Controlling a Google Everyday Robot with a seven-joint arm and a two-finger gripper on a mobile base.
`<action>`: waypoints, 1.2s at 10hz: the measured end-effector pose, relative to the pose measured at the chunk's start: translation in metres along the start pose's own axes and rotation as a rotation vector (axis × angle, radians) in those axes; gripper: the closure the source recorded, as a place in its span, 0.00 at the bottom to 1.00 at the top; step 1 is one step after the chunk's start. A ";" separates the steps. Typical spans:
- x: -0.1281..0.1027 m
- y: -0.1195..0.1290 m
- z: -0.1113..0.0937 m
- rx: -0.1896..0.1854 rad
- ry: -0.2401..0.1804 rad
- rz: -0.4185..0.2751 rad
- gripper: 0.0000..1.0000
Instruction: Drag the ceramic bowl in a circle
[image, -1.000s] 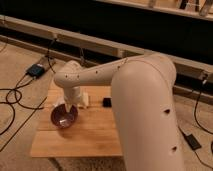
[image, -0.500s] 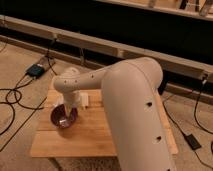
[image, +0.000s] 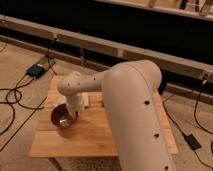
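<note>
The claw (image: 70, 111) sits at the round, glossy dark maroon ceramic bowl (image: 63, 119) near the left edge of the light wooden desk (image: 100, 136), its grip state indeterminate.

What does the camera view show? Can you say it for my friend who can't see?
A big white robot arm bends down over a wooden table, its gripper at the rim of a dark purple ceramic bowl near the table's left edge. Black cables trail around it.
</note>
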 end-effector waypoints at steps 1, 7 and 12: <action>0.007 -0.006 0.004 0.000 0.012 0.013 0.91; 0.062 -0.050 0.018 -0.006 0.071 0.124 1.00; 0.095 -0.108 0.018 0.016 0.087 0.230 1.00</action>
